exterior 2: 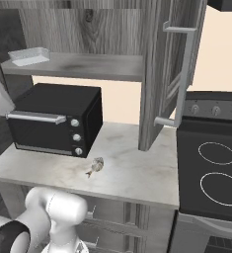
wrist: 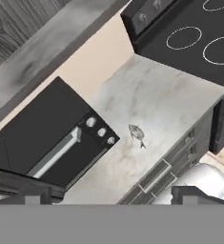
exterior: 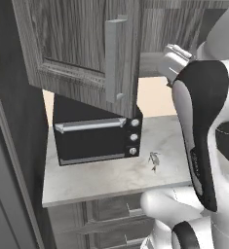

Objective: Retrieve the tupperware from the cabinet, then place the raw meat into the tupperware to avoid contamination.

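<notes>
Fingertips of your gripper [wrist: 111, 198] show as two small dark blocks set wide apart with nothing between them, so the jaws stand open and empty. The hand looks down on the counter [wrist: 166, 95] from high up. Below it the raw meat [wrist: 137, 133] lies on the bare counter, just beside the knob side of the black toaster oven [wrist: 51, 138]. The tupperware [exterior 2: 28, 56] sits on the shelf inside the open cabinet [exterior 2: 154, 74], at the shelf's far left end, directly above the oven. Judged from this, the box lies downward and left of the hand, its long axis running along the shelf.
</notes>
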### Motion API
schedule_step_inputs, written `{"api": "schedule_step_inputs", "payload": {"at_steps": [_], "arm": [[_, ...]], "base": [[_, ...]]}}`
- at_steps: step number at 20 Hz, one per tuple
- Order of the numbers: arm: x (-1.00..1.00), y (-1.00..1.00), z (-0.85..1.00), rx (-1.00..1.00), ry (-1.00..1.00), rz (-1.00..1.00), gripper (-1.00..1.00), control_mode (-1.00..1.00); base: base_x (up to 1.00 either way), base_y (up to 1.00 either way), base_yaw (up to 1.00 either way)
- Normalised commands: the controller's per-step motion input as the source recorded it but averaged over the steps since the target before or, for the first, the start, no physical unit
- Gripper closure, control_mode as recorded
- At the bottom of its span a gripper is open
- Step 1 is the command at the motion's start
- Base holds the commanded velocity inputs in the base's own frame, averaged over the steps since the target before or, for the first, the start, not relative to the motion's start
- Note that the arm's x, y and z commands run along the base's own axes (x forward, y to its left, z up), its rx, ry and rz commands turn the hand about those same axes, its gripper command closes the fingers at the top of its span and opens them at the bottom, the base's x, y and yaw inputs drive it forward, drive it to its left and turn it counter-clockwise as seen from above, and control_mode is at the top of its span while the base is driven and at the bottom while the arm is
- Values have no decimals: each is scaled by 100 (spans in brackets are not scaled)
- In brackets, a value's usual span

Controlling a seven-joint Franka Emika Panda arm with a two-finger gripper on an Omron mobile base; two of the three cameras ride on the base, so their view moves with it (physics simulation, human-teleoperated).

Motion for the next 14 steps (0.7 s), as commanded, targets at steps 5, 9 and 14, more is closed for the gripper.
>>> {"api": "schedule_step_inputs", "payload": {"at_steps": [5, 9, 14], "arm": [[30, -28, -12, 50, 21, 7, -100, -100], [31, -8, -4, 50, 20, 12, -100, -100], [51, 16, -18, 44, 23, 19, -100, -100]], "base": [[0, 0, 0], [0, 0, 0], [0, 0, 0]]}}
